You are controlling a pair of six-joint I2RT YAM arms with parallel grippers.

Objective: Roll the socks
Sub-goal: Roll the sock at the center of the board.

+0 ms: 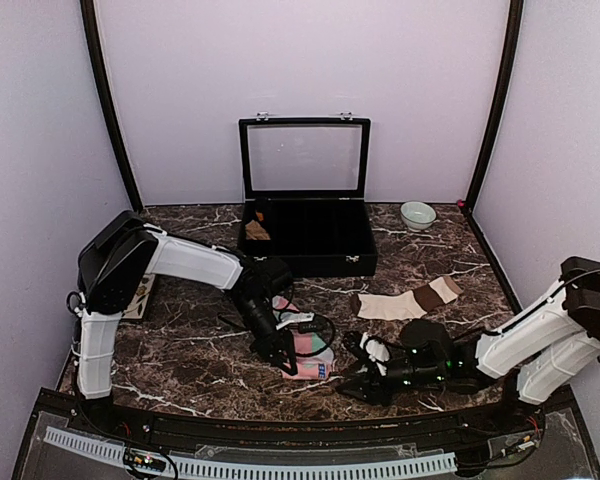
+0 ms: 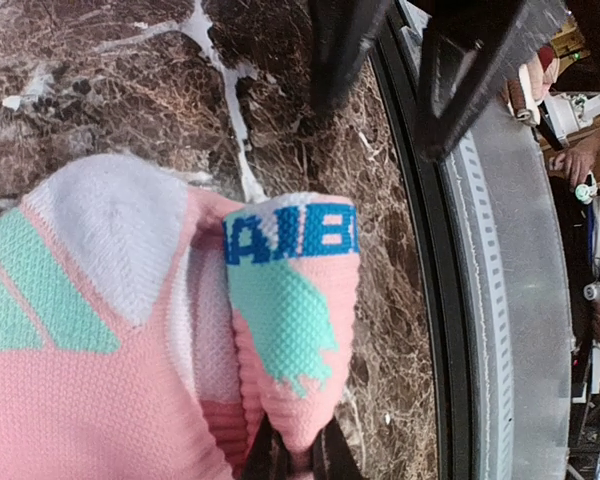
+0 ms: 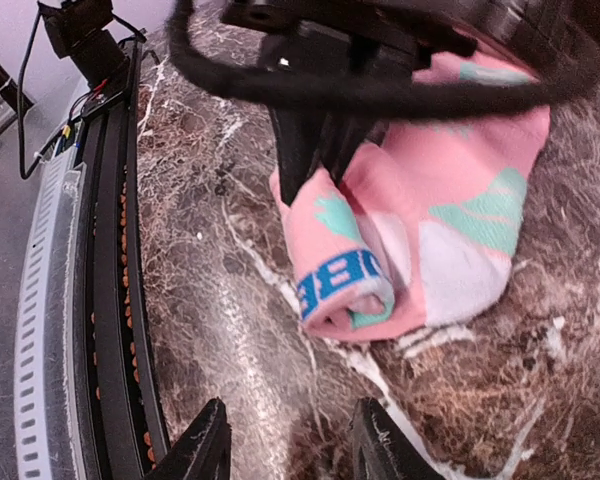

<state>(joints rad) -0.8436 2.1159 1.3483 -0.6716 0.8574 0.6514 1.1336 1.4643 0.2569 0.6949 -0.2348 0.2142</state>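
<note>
Left end effector point(image 2: 298, 458) tight (right point(image 3: 292, 445) agape)

The pink sock point(image 2: 110, 400) is soft knitted cloth, matt, with a fine ribbed texture. The table point(image 1: 170, 375) looks like smooth, polished brown marble with white veins.

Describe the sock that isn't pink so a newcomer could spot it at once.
Start at the open black case at the back of the marble table. In front of its right corner lies the beige sock, flat and brown-banded, unlike the pink sock further forward.
</note>
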